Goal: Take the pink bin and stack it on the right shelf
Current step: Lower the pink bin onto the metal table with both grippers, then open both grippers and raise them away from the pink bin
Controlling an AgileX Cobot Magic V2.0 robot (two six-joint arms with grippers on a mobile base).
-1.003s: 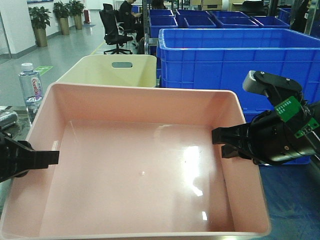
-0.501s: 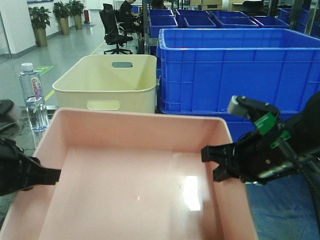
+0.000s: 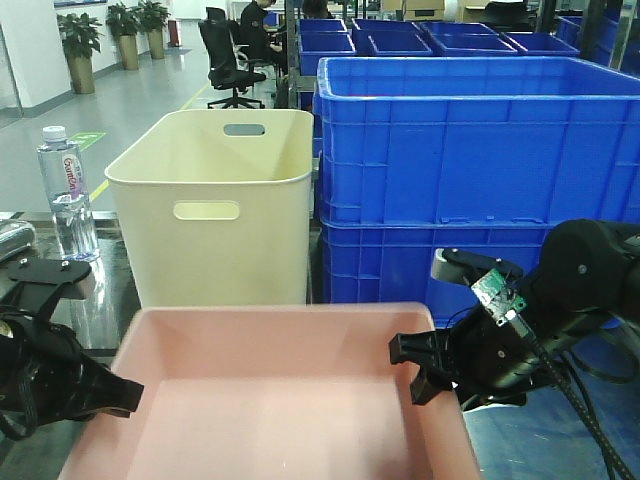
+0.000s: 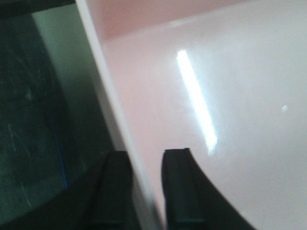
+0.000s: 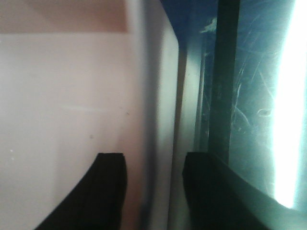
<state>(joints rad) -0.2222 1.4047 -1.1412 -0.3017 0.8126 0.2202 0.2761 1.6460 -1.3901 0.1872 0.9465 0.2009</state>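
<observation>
The pink bin [image 3: 280, 410] is low at the front of the front view, set down level between my two open grippers. My left gripper [image 3: 122, 396] is open around its left wall. In the left wrist view the gripper [image 4: 145, 160] has one finger on each side of the pale rim, with the pink bin's floor [image 4: 225, 76] to the right. My right gripper [image 3: 412, 362] is open around the right wall. In the right wrist view the gripper [image 5: 152, 163] straddles the wall of the bin [image 5: 62, 96]. The dark glossy shelf surface [image 5: 249, 96] lies just outside that wall.
A taller cream bin [image 3: 215, 200] with handle slots stands right behind the pink bin. Stacked blue crates [image 3: 480, 150] fill the right and back. A water bottle [image 3: 65, 190] stands at the left on the dark glossy top [image 3: 105, 300]. Office chairs and a person are far behind.
The pink bin has come almost straight down with both grippers now open around its walls. The cream bin behind it is now fully in view.
</observation>
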